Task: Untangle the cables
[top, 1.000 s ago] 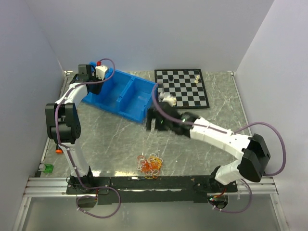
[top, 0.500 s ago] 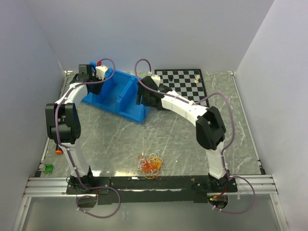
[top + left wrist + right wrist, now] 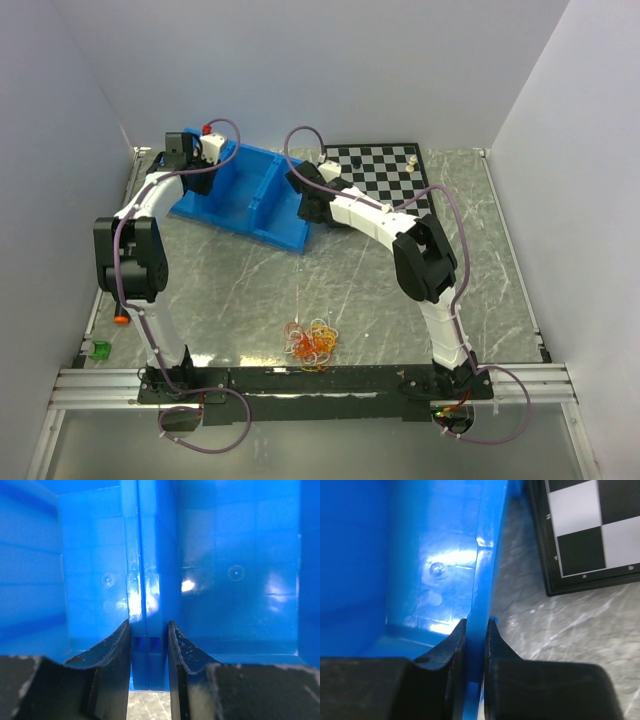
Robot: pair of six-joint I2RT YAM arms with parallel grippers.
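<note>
The cables (image 3: 312,342) lie as a small orange, yellow, red and white clump on the table near the front edge, with no gripper near them. A blue bin (image 3: 240,190) with three compartments stands at the back left. My left gripper (image 3: 190,165) is at its far left end, and in the left wrist view its fingers (image 3: 120,645) are shut on a wall of the bin (image 3: 225,580). My right gripper (image 3: 308,205) is at the bin's right end. In the right wrist view its jaws (image 3: 476,622) pinch the thin side wall of the bin (image 3: 395,555).
A chessboard (image 3: 385,185) lies just to the right of the bin's right end, with small pieces (image 3: 412,160) on its far corner; its edge (image 3: 590,525) shows close to my right gripper. A green object (image 3: 98,350) and an orange one (image 3: 121,318) sit at the left table edge.
My right arm swung from the middle of the table to the bin's right end and its jaws shut on the wall. The left arm and the cables have not moved.
</note>
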